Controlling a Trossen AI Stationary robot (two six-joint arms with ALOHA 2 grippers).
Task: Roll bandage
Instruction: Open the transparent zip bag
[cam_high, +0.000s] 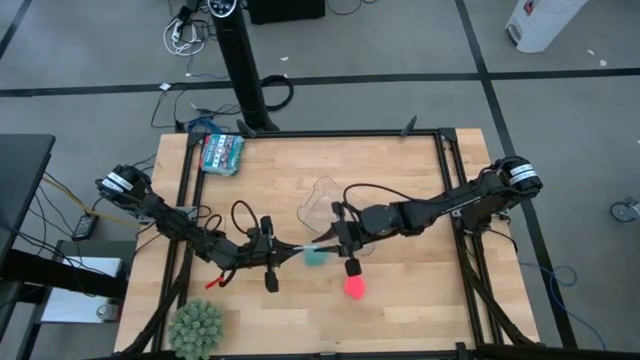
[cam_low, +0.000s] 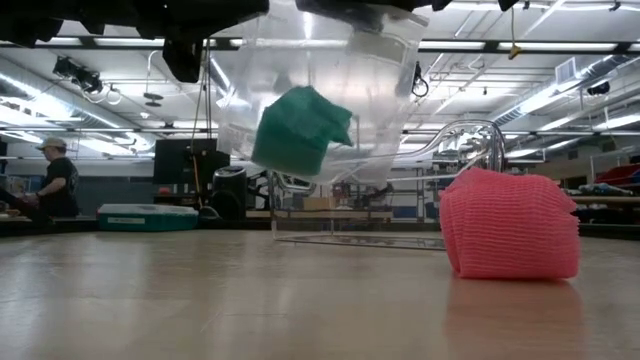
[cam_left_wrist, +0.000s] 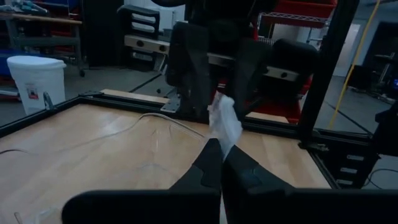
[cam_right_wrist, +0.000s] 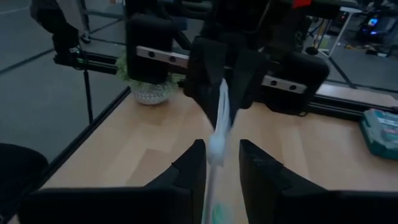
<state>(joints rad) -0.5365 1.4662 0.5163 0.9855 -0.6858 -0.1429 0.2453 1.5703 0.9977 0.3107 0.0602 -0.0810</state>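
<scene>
The bandage (cam_low: 510, 226) is a bright pink-red, chunky roll of ribbed, crinkled fabric resting on the wooden bench (cam_high: 400, 310); from above it shows as a small pink blob (cam_high: 355, 288) toward the near edge of the bench, just beside the right hand (cam_high: 349, 252) and apart from both hands. A clear plastic bag (cam_low: 330, 90) hangs above the bench with a teal roll (cam_low: 300, 130) inside it. The low view shows that bag and its teal contents plainly, lifted off the surface, while the high view gives only a teal patch (cam_high: 315, 257) between the two hands and a faint clear outline farther back. The left hand (cam_high: 270, 262) is clenched on a twisted edge of the bag, seen in the left wrist view as crumpled white film (cam_left_wrist: 225, 121) pinched between the meeting fingertips. The right wrist view shows the film (cam_right_wrist: 219, 124) running between the right hand's fingers (cam_right_wrist: 189, 163), which stand slightly apart; whether they press the film cannot be told. The low view cuts off both arms at its upper edge. A potted green plant (cam_high: 196, 328) sits at a near corner of the bench, a teal box (cam_high: 221, 153) at the far side, and a person (cam_low: 55, 185) sits in the room beyond.
</scene>
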